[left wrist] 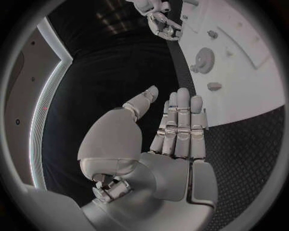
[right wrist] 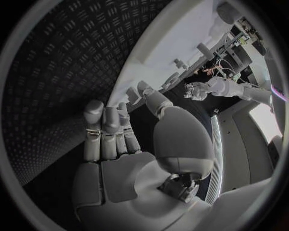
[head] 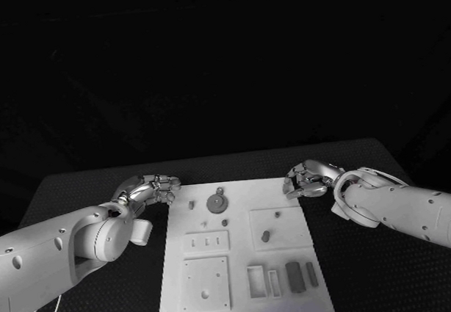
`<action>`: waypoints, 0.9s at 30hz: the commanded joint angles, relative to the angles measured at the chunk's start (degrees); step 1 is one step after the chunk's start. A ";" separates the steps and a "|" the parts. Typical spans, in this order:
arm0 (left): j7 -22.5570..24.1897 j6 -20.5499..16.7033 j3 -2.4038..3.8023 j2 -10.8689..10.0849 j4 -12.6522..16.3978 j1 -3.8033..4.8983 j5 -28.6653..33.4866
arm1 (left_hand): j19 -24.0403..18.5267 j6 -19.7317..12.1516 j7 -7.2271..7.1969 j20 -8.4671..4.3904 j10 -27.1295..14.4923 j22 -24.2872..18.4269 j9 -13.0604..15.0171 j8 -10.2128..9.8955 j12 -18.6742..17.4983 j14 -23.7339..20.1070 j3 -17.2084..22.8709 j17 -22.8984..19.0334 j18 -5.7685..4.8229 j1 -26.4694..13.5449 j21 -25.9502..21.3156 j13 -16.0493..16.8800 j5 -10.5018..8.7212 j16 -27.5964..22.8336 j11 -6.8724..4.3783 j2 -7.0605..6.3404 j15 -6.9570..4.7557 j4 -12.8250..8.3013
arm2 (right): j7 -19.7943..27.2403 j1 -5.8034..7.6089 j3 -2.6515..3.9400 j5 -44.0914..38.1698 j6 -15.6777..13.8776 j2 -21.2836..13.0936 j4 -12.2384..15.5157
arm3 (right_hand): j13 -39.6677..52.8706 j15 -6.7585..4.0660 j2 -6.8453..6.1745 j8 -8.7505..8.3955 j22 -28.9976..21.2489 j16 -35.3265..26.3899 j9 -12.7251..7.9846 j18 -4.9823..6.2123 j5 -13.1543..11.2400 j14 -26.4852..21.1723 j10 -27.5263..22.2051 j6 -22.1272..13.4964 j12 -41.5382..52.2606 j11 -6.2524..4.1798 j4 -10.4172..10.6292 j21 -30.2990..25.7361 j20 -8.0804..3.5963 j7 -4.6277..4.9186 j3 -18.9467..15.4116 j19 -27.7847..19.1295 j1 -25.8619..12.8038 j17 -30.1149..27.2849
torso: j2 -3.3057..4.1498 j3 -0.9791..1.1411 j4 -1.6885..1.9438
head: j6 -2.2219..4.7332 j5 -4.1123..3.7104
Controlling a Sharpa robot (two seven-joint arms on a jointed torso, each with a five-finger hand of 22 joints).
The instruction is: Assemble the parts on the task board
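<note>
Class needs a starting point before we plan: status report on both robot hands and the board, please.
Left robot hand open, off the board's left edge. Right robot hand open, at its right edge. Task board untouched, parts lying on it. Nothing in the way.

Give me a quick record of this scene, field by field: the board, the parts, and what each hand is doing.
surface: black table
task board: white plate lying in the middle of the table, between the two hands
parts: small pieces on the board, among them a round gear-like part near its far end and dark bars near its near right corner
left hand: at the board's far left corner, fingers apart, holding nothing
right hand: at the board's far right corner, holding nothing
progress: no part picked up yet
</note>
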 commanded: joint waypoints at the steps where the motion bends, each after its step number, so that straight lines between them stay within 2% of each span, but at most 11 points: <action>1: 0.65 0.94 0.04 0.02 0.10 0.03 -0.20 | -0.50 -0.05 0.07 -0.08 -0.32 0.34 0.08 -0.26 -0.20 -0.20 -0.08 0.07 0.86 -0.60 0.20 0.03 0.03 -0.28 0.28 -0.11 0.08 -0.37 | 0.57 -0.13 0.00 0.05 1.65 0.29 -0.20 | -0.12 -0.15 0.03 0.38 0.93 -0.23 0.07 3.66 -1.42 -0.19 -0.09 1.93 0.20 0.00 0.21 -0.18 0.24 0.85 1.19 -0.32 0.88 0.07 | -0.01 -0.01 -0.07 | -0.06 0.20; 6: 0.64 1.02 0.05 0.10 0.07 0.03 -0.20 | -0.50 -0.05 0.07 -0.08 -0.33 0.34 0.09 -0.27 -0.20 -0.21 -0.06 0.07 0.87 -0.59 0.21 0.03 0.03 -0.28 0.28 -0.09 0.08 -0.39 | 0.58 -0.15 0.00 -0.01 1.77 0.40 -0.14 | -0.22 -0.59 0.42 0.96 0.98 -0.19 0.24 3.66 -1.73 -0.18 -0.03 3.33 0.27 -0.47 0.43 -0.03 0.26 0.33 2.56 -0.27 1.22 0.14 | -0.09 -0.05 -0.07 | -0.27 0.19; 13: 0.60 0.99 0.05 0.02 0.09 0.03 -0.21 | -0.50 -0.05 0.08 -0.08 -0.33 0.34 0.10 -0.27 -0.22 -0.21 -0.06 0.08 0.86 -0.60 0.21 0.03 0.03 -0.29 0.28 -0.08 0.09 -0.40 | 0.18 -0.15 0.00 -0.52 2.26 0.43 0.06 | -0.37 -1.22 1.09 1.84 0.99 -0.14 0.72 3.66 -1.87 -0.17 0.13 5.02 0.36 -1.15 0.96 0.18 0.19 -0.40 4.71 -0.23 1.36 0.22 | -0.09 0.01 -0.05 | -0.33 0.22; 27: 0.62 1.08 0.05 0.04 0.09 0.03 -0.22 | -0.52 -0.06 0.08 -0.07 -0.34 0.33 0.12 -0.28 -0.23 -0.21 -0.05 0.10 0.86 -0.62 0.22 0.05 0.03 -0.31 0.29 -0.07 0.09 -0.42 | -0.38 -0.15 0.00 -0.74 0.72 0.83 0.06 | -0.45 -1.37 1.04 1.84 1.00 -0.10 0.81 3.66 -1.87 -0.12 0.23 5.06 0.40 -1.28 1.33 0.35 0.15 -0.50 5.31 -0.14 0.79 0.26 | -0.12 -0.05 -0.08 | -0.45 0.13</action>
